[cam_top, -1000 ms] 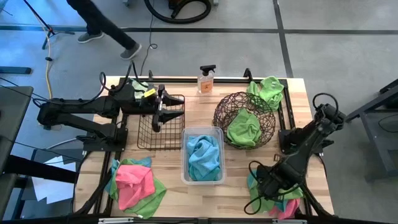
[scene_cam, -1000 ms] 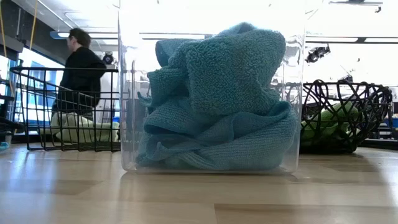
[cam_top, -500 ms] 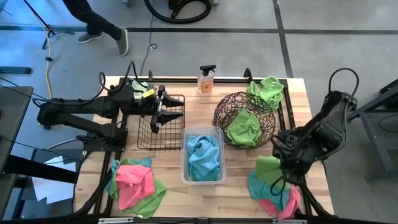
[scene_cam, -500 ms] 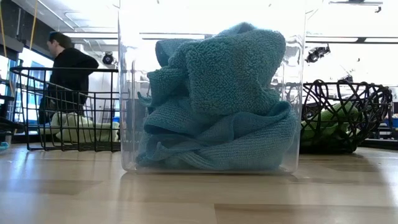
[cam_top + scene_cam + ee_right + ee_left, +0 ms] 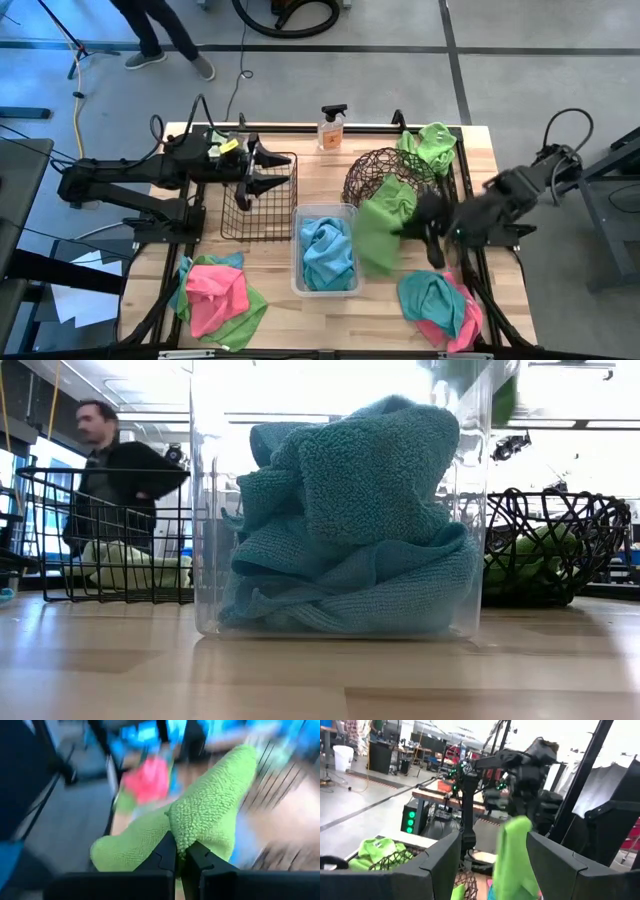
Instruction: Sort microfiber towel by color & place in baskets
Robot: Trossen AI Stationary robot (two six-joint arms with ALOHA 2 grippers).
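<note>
Fingers [image 5: 181,851] of the right arm pinch a green towel [image 5: 378,228] aloft.

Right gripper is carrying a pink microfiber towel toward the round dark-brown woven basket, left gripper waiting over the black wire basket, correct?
Not quite: the towel in the right gripper is a lime green microfiber towel, as the right wrist view shows. The rest holds: round dark-brown woven basket ahead, left gripper over the black wire basket.
</note>
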